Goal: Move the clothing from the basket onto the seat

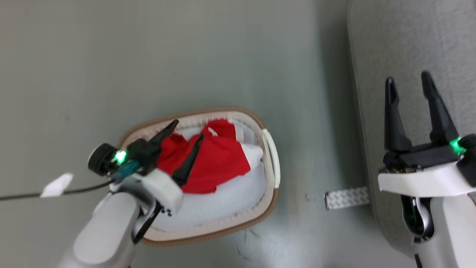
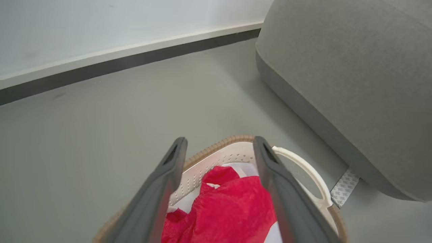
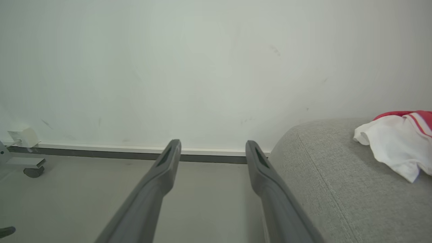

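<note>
Inside one basket [image 1: 219, 110], one red garment [image 1: 219, 160]; on one seat [image 3: 337, 175], another garment [image 3: 391, 148]; left fingers [image 1: 187, 162], right fingers [image 1: 394, 115] wide.

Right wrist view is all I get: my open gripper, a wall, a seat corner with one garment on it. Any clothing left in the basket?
Observer: Yes, red clothing lies in the basket, on a pale pad.
Operator: Where is the left gripper?
Observer: The left gripper hangs open over that clothing, holding nothing.
Operator: Basket against the seat?
Observer: No, it stands on the floor left of the seat, apart from it.
</note>
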{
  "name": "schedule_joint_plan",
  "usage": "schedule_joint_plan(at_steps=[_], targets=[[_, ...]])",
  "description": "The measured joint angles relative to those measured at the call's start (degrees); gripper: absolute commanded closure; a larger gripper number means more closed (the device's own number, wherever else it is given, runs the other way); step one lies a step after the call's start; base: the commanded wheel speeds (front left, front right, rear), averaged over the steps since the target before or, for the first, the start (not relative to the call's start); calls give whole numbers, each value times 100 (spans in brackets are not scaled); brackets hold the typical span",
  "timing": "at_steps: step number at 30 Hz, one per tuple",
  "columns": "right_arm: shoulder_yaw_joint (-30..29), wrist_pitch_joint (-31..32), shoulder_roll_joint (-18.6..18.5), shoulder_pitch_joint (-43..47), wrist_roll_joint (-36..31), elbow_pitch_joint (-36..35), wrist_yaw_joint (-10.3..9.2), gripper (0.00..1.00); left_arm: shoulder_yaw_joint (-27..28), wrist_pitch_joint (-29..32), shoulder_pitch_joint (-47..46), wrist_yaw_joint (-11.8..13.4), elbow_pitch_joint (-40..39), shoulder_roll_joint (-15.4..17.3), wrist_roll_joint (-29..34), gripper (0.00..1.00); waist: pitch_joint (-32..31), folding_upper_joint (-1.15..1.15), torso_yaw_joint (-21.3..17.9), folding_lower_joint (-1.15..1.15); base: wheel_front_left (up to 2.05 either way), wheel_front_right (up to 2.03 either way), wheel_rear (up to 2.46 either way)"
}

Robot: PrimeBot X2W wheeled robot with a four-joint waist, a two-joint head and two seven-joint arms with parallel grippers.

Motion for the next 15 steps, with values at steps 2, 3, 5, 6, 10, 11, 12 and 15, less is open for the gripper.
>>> schedule_joint_plan(at_steps=[2, 3, 5, 6, 10, 11, 12, 15], targets=[[12, 0, 1, -103, 36, -81, 0, 0, -224, 176, -176, 0, 96, 20, 35, 0, 205, 0, -22, 0, 0, 0, 0], [4, 0, 2, -159, 80, -129, 0, 0, -302, 241, -249, 0, 136, 14, 34, 0, 302, 0, -30, 0, 0, 0, 0], [0, 0, -1, -282, 172, -218, 0, 0, -443, 420, -428, 0, 218, -3, 34, 0, 490, 0, -40, 0, 0, 0, 0], [30, 0, -2, -339, 236, -271, 0, 0, -505, 504, -537, 0, 272, -4, 35, 0, 580, 0, -43, 0, 0, 0, 0], [156, 0, 3, -529, 325, -460, 0, 0, -733, 957, -843, 0, 575, -26, 96, 0, 923, 0, -55, 0, 0, 0, 0], [164, 0, 1, -559, 370, -524, 0, 0, -776, 1055, -910, 0, 638, -34, 100, 0, 1004, 0, -56, -1, 0, 0, 0], [179, 0, 1, -589, 421, -572, 0, 0, -818, 1131, -988, 0, 705, -47, 112, 0, 1086, 0, -58, -1, 0, 0, 0], [263, 0, 1, -661, 520, -749, 0, 0, -880, 1310, -1177, 1, 887, -73, 223, 0, 1326, 0, -63, -1, 0, 0, 0]])
